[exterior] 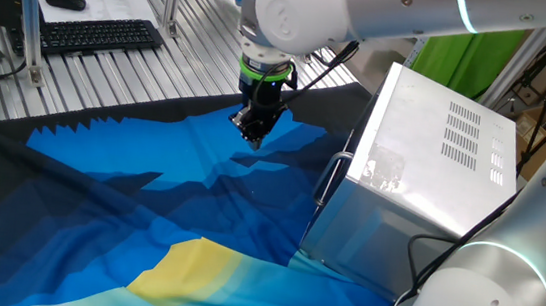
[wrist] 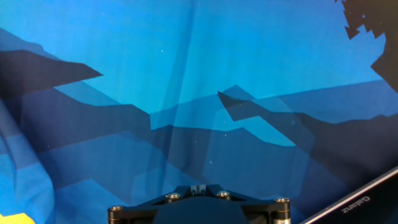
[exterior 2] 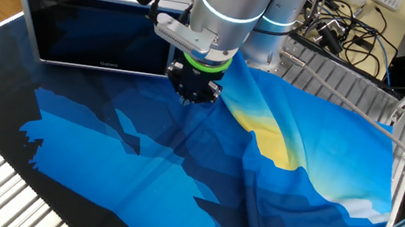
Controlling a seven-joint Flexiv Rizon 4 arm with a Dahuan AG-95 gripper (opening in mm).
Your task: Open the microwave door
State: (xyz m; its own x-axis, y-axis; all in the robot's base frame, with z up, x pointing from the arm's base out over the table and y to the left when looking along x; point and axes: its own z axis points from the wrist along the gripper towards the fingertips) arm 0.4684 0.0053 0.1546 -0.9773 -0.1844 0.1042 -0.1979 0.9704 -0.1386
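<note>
The gripper (exterior: 253,129) hung over the blue patterned cloth (exterior: 149,191), fingers pointed down, holding nothing; its fingers were pressed together, since the hand view showed the fingertips touching at its bottom centre; in one fixed view the microwave (exterior: 433,158) stood at about three o'clock from the gripper, its door (exterior: 334,194) shut and facing the cloth, the slim bar handle (exterior: 328,181) running down the near edge of the door, still apart from the gripper; in the other fixed view the door (exterior 2: 95,33) lay at about eleven o'clock from the gripper, close behind it; the likely trouble, as I judged it, was a sideways approach striking the door glass rather than catching the handle, or the fingers slipping off the thin bar; the loose, wrinkled cloth could snag the fingertips if the hand dropped lower; a hard pull might also drag the whole oven across the cloth rather than swing the door
</note>
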